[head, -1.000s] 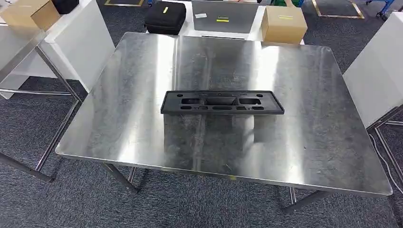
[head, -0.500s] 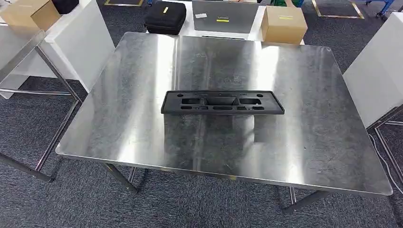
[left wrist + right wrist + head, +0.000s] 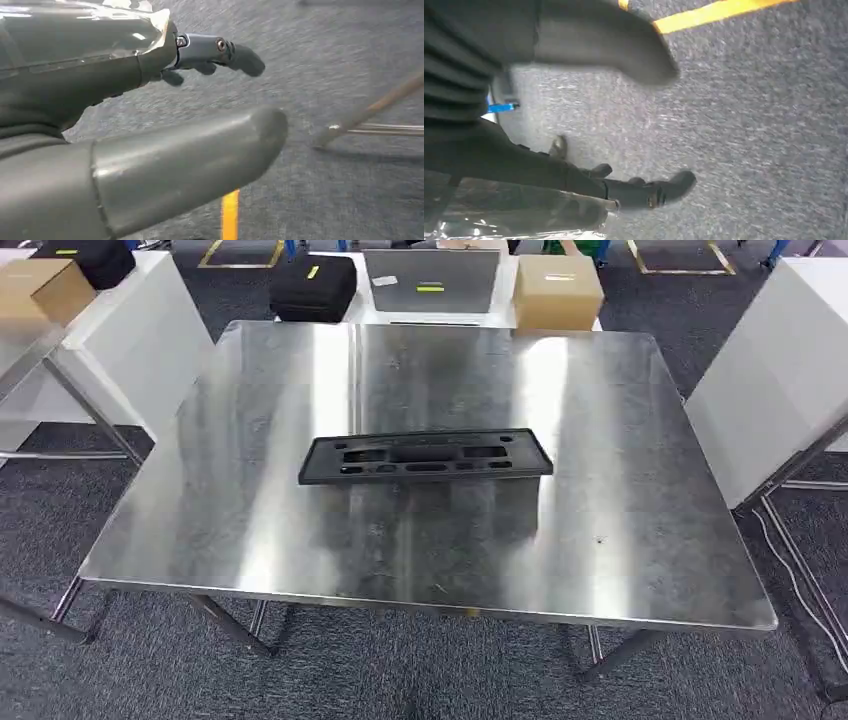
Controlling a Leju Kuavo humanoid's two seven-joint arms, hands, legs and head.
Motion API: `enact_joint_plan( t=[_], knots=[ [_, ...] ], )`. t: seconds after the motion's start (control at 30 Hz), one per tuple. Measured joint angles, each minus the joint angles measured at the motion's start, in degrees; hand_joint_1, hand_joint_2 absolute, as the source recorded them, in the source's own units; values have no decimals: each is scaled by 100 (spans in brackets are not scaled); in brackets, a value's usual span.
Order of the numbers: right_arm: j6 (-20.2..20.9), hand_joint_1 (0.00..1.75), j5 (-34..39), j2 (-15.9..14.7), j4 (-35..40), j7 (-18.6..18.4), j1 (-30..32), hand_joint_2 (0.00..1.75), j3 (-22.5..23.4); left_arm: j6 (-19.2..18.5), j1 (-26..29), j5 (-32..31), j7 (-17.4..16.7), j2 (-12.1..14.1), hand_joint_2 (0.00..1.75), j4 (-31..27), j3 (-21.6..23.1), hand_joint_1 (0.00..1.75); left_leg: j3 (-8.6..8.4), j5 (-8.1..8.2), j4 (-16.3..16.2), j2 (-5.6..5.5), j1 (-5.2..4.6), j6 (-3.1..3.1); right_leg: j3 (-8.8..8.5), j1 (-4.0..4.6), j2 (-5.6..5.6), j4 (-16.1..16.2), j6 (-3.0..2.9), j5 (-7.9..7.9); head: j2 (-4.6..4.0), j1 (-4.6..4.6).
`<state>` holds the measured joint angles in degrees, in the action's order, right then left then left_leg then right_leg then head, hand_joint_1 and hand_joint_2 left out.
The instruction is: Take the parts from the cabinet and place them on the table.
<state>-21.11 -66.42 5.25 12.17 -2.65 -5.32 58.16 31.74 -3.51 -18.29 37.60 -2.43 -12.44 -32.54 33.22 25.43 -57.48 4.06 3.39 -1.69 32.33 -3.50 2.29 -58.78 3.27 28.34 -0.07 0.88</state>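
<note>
One black part sitting on the steel bench, both hands hanging empty over the carpet

So there's just one part (image 3: 426, 457) out: a long, flat black plastic panel with rectangular cutouts, lying roughly mid-bench on the brushed, shiny stainless bench (image 3: 620, 540), which is square-ish with thin metal legs. Behind it I count two cardboard boxes (image 3: 557, 278), two black soft cases (image 3: 315, 285) and one grey flat panel (image 3: 430, 280). White boards stand on either side. Floor is dark grey nubby carpet with yellow tape lines. Left hand (image 3: 150, 120): thick grey thumb and darker fingers (image 3: 220, 50) stretched apart, gripping nothing. Right hand (image 3: 589, 115) likewise, fingers (image 3: 649, 192) spread and empty.
</note>
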Motion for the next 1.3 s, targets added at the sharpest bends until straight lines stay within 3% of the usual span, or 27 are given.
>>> enact_joint_plan(
  t=[0.07,0.1,0.17,0.23,0.27,0.3,0.37,0.4,0.43,0.47,0.53,0.57,0.6,0.63,0.73,0.8,0.83,0.9,0.93,1.0,1.07,1.1,1.13,1.17,1.23,1.27,1.3],
  knots=[
    [-2,0,-2,-2,0,0,9,0,5,2,-9,2,-2,0,0,0,0,0,-59,0,38,48,41,-24,-1,23,-80,-48,-95,13,0,-24],
    [-2,0,-9,-20,0,0,8,0,9,-2,-9,4,-2,-7,0,4,0,0,-64,74,-16,-36,70,-47,-18,27,-115,-40,-147,-13,0,-68],
    [-2,0,-24,-15,-2,7,6,0,9,-7,-1,2,2,-2,0,7,4,0,203,634,-649,-282,23,-15,-3,72,-160,-40,-211,-57,0,-83],
    [0,0,-50,-15,-2,7,14,0,9,-7,8,11,4,0,0,9,4,0,561,1023,-1459,-335,-38,37,35,145,-215,-42,-246,-78,0,-92],
    [0,0,-72,-13,-2,-11,22,175,9,-7,16,11,0,2,0,9,4,0,722,1107,-1789,-336,-86,109,53,204,-246,-44,-252,-81,0,-94],
    [0,0,-88,-15,-2,-42,28,175,9,-7,22,9,-22,0,0,11,4,0,706,1027,-1758,-339,-132,190,56,251,-271,-43,-268,-88,0,-90],
    [-7,0,-131,-20,-2,-74,28,175,9,-9,22,-9,-53,-4,0,13,4,0,309,586,-988,-374,-276,456,46,372,-322,-38,-279,-96,0,-90],
    [-9,0,-133,-18,-2,-79,21,175,9,-37,17,-9,-55,-2,0,13,4,0,46,383,-496,-419,-363,622,44,399,-343,-36,-290,-101,0,-92],
    [-6,0,-138,38,-22,-81,22,175,9,-55,7,-11,-65,55,0,9,4,0,-35,366,-340,-509,-414,770,38,345,-349,-30,-299,-113,0,-52],
    [-20,0,-147,-5,-17,-87,10,175,7,-75,14,-20,-70,13,0,24,9,0,-26,304,-287,-486,-439,816,24,431,-374,-6,-306,-115,0,-14],
    [-9,0,-149,15,-31,-109,4,175,7,-94,2,-20,-83,59,0,22,7,0,-61,282,-220,-486,-498,821,36,330,-390,14,-275,-134,0,-44],
    [-9,0,-149,37,-33,-116,11,175,7,-92,-4,-20,-85,68,0,22,7,0,-87,240,-132,-480,-508,850,19,351,-395,63,-235,-162,0,-62],
    [-11,0,-147,31,-35,-138,16,175,7,-92,-5,-24,-85,65,0,22,7,0,-201,105,96,-457,-414,831,25,398,-383,44,-229,-161,0,-62],
    [-11,0,-147,28,-35,-138,19,175,7,-94,-7,-24,-85,52,0,22,7,0,-266,40,217,-428,-424,751,80,380,-331,-66,-221,-98,0,-46],
    [-9,0,-147,2,-35,-138,10,175,7,-109,-6,-24,-85,26,0,24,4,0,-227,-11,251,-383,-402,720,594,312,-313,-1178,-259,469,0,-40],
    [-7,0,-147,-29,-35,-138,28,175,7,-112,-4,-24,-90,9,0,26,4,0,-195,-27,243,-368,-374,674,732,246,-300,-1543,-145,556,0,-40],
    [-4,0,-149,-41,-35,-142,41,175,7,-112,-2,-22,-92,-4,0,31,4,0,-192,-28,239,-366,-348,631,588,207,-287,-1300,-55,442,0,-40],
    [-2,0,-175,-61,-35,-144,38,175,7,-125,-2,-15,-109,-15,0,37,4,0,-174,2,163,-360,-287,528,-28,121,-237,-217,147,62,0,-40],
    [-2,0,-179,-57,-35,-144,29,175,5,-125,-5,-15,-118,-9,0,37,4,0,-142,39,69,-349,-301,458,-226,92,-178,177,169,26,0,-29],
    [4,0,-179,-52,-35,-144,16,175,2,-127,-9,-13,-127,2,0,37,4,0,-117,113,7,-351,-322,353,-179,174,-240,131,-41,24,0,-40],
    [4,0,-179,-70,-35,-146,17,175,2,-129,-9,-13,-129,-11,0,37,4,0,-123,105,13,-349,-298,320,-178,177,-241,120,-148,16,0,-51],
    [4,0,-179,-66,-35,-148,19,175,2,-138,-8,-13,-129,-9,0,37,4,0,-105,104,-22,-349,-258,301,-187,120,-242,135,-201,-18,0,-46],
    [4,0,-184,-66,-35,-164,18,175,2,-162,-9,-13,-131,-7,0,37,7,0,-68,207,-122,-361,-245,274,-219,123,-245,138,-220,-30,0,-51],
    [2,0,-201,-66,-35,-188,19,175,2,-177,-10,-13,-138,-9,0,37,6,0,55,463,-423,-363,-241,242,-210,128,-244,136,-256,-46,0,-57],
    [-4,0,-252,-66,-35,-258,20,175,-4,-186,-8,-13,-151,-7,0,37,7,0,451,932,-1310,-364,-234,190,-180,145,-242,131,-274,-57,0,-59],
    [-4,0,-263,-63,-35,-286,25,175,-9,-193,-3,-13,-155,-9,0,39,7,0,639,1063,-1691,-364,-226,181,-167,154,-242,130,-274,-57,0,-59],
    [-7,0,-271,-66,-35,-293,36,175,-13,-195,5,-13,-158,-9,0,39,7,0,710,1035,-1812,-364,-221,185,-163,163,-243,129,-274,-57,0,-62]
  ],
)
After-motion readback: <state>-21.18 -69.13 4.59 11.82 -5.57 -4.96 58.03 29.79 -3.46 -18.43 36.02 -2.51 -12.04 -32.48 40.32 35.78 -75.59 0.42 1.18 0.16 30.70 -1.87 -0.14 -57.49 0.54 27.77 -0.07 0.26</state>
